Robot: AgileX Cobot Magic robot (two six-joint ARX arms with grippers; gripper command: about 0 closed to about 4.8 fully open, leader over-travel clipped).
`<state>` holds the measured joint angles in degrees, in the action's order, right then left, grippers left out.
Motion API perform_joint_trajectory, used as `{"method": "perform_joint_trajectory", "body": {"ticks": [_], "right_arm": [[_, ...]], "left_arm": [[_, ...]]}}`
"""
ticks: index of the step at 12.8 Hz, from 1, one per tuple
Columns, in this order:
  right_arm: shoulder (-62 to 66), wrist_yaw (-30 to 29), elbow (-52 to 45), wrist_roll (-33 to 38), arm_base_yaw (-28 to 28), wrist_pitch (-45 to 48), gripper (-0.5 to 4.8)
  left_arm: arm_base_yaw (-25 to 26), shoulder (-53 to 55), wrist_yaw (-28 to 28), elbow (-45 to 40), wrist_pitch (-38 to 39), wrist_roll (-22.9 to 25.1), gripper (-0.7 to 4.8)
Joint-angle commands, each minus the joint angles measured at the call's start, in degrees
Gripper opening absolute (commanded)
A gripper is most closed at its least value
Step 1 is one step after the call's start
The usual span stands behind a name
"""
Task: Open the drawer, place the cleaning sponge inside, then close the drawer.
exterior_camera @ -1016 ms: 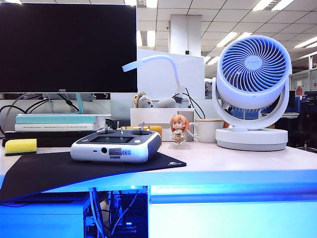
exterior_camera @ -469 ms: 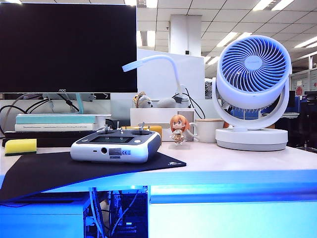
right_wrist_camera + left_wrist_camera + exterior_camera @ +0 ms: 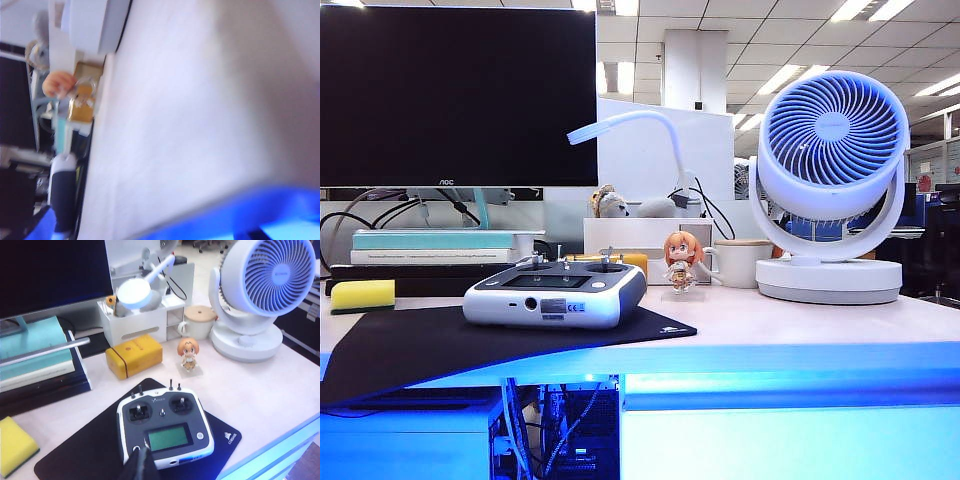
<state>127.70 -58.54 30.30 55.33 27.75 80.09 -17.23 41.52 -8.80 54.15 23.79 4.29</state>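
One cleaning sponge (image 3: 361,295), yellow with a dark underside, lies at the far left of the exterior view on the desk (image 3: 800,318), at the left edge of the one black mat (image 3: 440,345); in my left wrist view it sits in the lower left corner (image 3: 15,446). One drawer (image 3: 790,440), a wide pale front tinted blue, fills the lower right of the exterior view and is shut. One grey controller (image 3: 555,293) rests on the mat, left of centre. Behind it stand one orange-yellow box (image 3: 134,356), one small figurine (image 3: 682,262), one mug (image 3: 740,263), one white fan (image 3: 832,185) at right and one dark monitor (image 3: 458,92) at upper left. My left gripper (image 3: 141,465), at the bottom edge of its wrist view, hangs in front of the desk, fingers pressed together on nothing. My right gripper appears only at the bottom edge of its wrist view; its blurred wrist view shows bare desk surface (image 3: 200,110); its fingers are spread wide
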Motion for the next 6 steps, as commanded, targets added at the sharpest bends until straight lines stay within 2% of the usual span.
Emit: {"method": "perform_joint_trajectory", "body": {"ticks": [1, 6], "right_arm": [[-0.3, -1.6, 0.3, -1.4, -0.4, 1.0, 4.79], [-0.3, -5.0, 2.7, -1.4, -0.4, 1.0, 4.79]], "left_arm": [[0.0, -0.1, -0.5, 0.2, -0.7, 0.2, -0.05], [0.0, -0.1, -0.4, 0.2, -0.7, 0.2, -0.05]]}}
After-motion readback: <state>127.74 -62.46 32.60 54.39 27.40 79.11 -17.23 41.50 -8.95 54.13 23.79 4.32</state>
